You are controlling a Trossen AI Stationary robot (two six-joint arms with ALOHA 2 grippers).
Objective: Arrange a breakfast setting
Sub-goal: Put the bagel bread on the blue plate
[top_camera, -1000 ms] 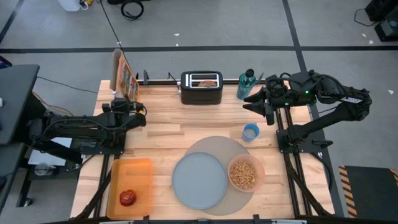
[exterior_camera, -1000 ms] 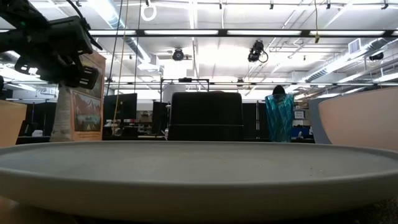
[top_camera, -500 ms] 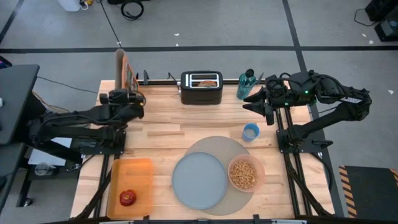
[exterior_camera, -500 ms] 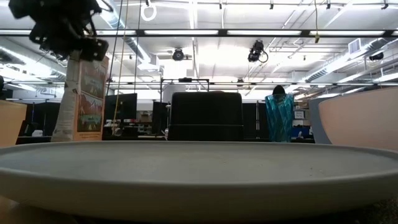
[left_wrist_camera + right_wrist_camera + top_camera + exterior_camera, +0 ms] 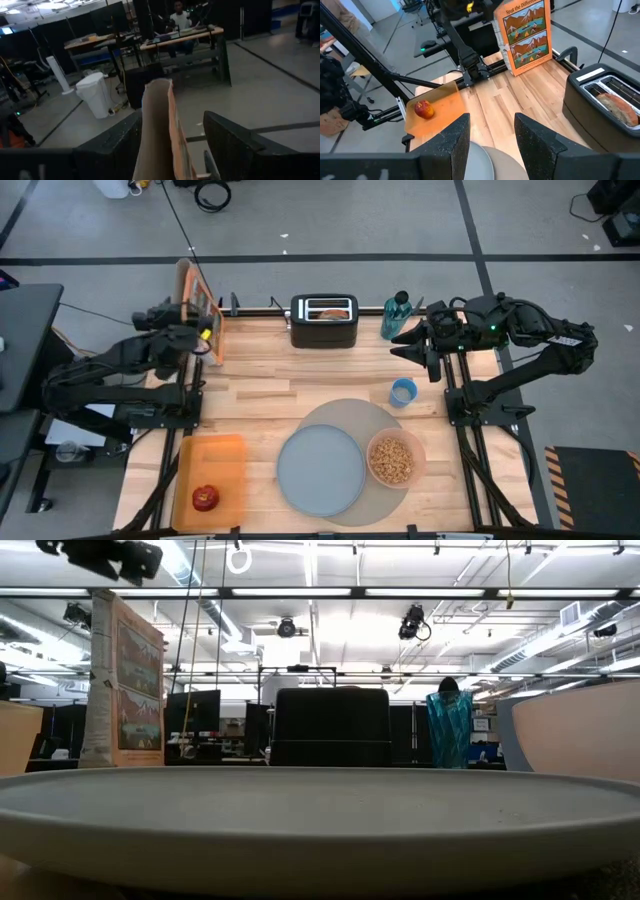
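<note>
- The breakfast setting sits at lower centre of the high view: a large round grey mat (image 5: 352, 442), matte and flat, on the pale wooden plank bench (image 5: 270, 375).
- A grey-blue plate (image 5: 320, 470), smooth and round with a shallow rim, lies on the mat's left part.
- A translucent pink bowl (image 5: 395, 459) filled with tan cereal touches the plate's right edge, also on the mat.
- A small blue cup (image 5: 403, 392) stands just off the mat's upper right edge, on bare wood.
- A red apple (image 5: 206, 498) rests on a glossy orange tray (image 5: 222, 455) at lower left, well apart from the mat.
- A tan bagel (image 5: 335, 311) shows in the slot of a black toaster (image 5: 324, 321) at upper centre; a teal bottle (image 5: 396, 315) stands to its right.
- The left pincer (image 5: 205, 332) is at upper left, at the upright cereal box (image 5: 200, 308). In the left wrist view its fingers (image 5: 235, 145) stand wide on either side of the box's thin cardboard edge (image 5: 160, 130), not pressing it.
- The right pincer (image 5: 420, 350) hovers at upper right, above the cup; the right wrist view shows its fingers (image 5: 535, 132) parted and holding nothing.
- The low view shows the plate rim (image 5: 320, 820) across the whole lower frame and the box's printed face (image 5: 125, 680) at upper left; the apple does not show there.
- Only the right wrist view shows the apple's yellow-flecked skin (image 5: 423, 108).
- Only the left wrist view shows a person seated at a far desk (image 5: 179, 20).
</note>
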